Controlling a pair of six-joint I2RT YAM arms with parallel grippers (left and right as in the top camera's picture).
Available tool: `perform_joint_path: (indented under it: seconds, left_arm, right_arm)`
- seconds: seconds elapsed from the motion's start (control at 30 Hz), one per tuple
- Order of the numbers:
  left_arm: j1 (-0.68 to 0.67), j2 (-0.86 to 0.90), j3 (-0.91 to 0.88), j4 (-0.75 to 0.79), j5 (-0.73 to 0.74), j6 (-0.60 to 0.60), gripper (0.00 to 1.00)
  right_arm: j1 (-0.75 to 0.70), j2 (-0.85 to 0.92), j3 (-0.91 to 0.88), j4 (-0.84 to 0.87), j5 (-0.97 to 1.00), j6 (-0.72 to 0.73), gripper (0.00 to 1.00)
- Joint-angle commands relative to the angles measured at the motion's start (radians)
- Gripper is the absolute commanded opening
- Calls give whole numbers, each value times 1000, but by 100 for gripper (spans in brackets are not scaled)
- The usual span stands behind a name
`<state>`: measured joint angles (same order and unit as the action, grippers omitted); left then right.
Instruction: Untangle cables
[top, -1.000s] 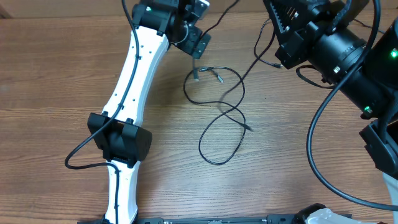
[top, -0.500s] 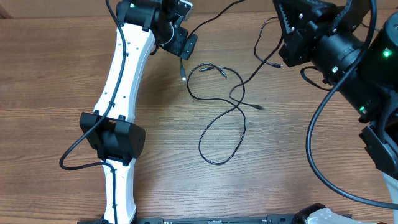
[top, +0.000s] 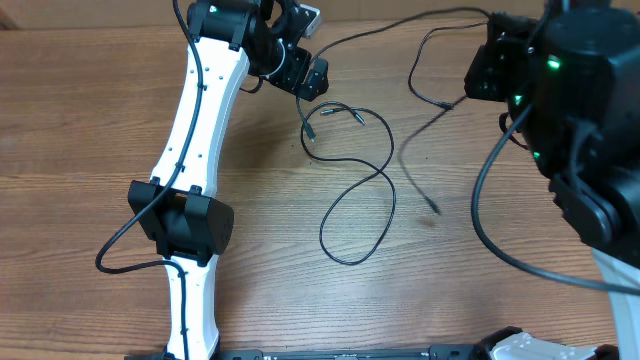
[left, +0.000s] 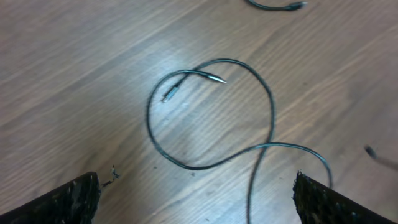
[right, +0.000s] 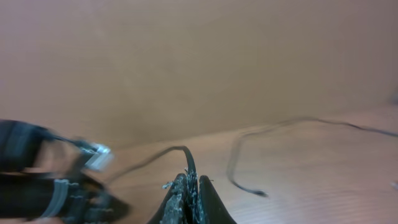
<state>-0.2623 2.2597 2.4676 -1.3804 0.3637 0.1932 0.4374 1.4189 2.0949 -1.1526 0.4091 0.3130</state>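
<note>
Cables (top: 350, 262): thin black cords, two of them concerned here, on a wooden table.

Right arm (top: 570, 120): has swung down and off toward the right within the last second.

Looped cord: lies flat in a loose figure-of-eight at mid-table, hardly shifted. It crosses itself twice, so by my judgement the job is not finished.

Pinched cord (right: 188, 158): carried rightward with the arm. A second ago it ran across the upper bend of the loop; now it stands clear of it. Its free plug (top: 433, 208) is apart from the loop, to the right; whether it touches the wood I cannot tell. I read this as one crossing undone.

Right pincer (right: 189, 186): fingers pressed together on the pinched cord, which rises from between them.

Left pincer (top: 312, 78): spread wide, holding nothing, poised over the loop's two ends, one a silver plug (left: 171, 93).

Surface: table (top: 80, 150), brown wood grain, level, otherwise bare around the cords.

Room: plain tan wall (right: 186, 62) behind the table; nothing more can be made out.
</note>
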Motion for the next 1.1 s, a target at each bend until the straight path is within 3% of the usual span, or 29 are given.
perform_joint_path:
  seconds: [0.0, 0.27, 0.47, 0.73, 1.07]
  left_arm:
    - [-27, 9, 2, -11, 74, 8, 99]
    - [-97, 9, 2, 15, 44, -51, 100]
    - [-173, 9, 2, 66, 29, -89, 99]
    - [-317, 9, 2, 159, -14, -89, 100]
    - [-383, 9, 2, 187, -72, -89, 100]
  right_arm:
    - [-3, 8, 20, -40, 167, -7, 4]
    - [-48, 8, 20, -200, 369, -6, 4]
    - [-207, 8, 20, -302, 375, -3, 4]
    - [-452, 13, 19, -310, 374, -3, 4]
    - [-525, 43, 19, -283, 123, -3, 4]
